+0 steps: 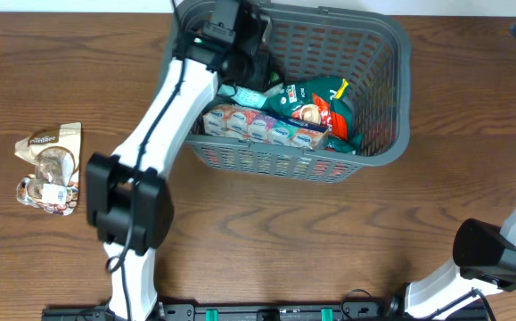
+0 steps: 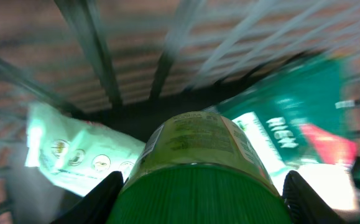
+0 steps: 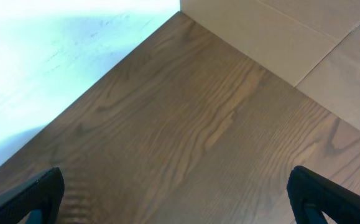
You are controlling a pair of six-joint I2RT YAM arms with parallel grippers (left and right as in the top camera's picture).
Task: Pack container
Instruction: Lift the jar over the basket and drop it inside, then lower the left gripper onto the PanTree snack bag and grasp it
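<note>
One left hand [image 2: 204, 196] inside container [image 1: 398, 62], clamped on green canister [image 2: 198, 146], right hand [image 3: 180, 196] spread

Got a brown wood-grain table [image 1: 329, 232] here, carrying 1 big dark grey container [image 1: 384, 98] up near the far edge. Off to the left, well apart from it, a single snack packet [image 1: 51, 168] lying flat on the wood.

One basket [image 1: 384, 98], one canister [image 2: 198, 162], one loose packet [image 1: 53, 143] [image 1: 47, 190]
</note>
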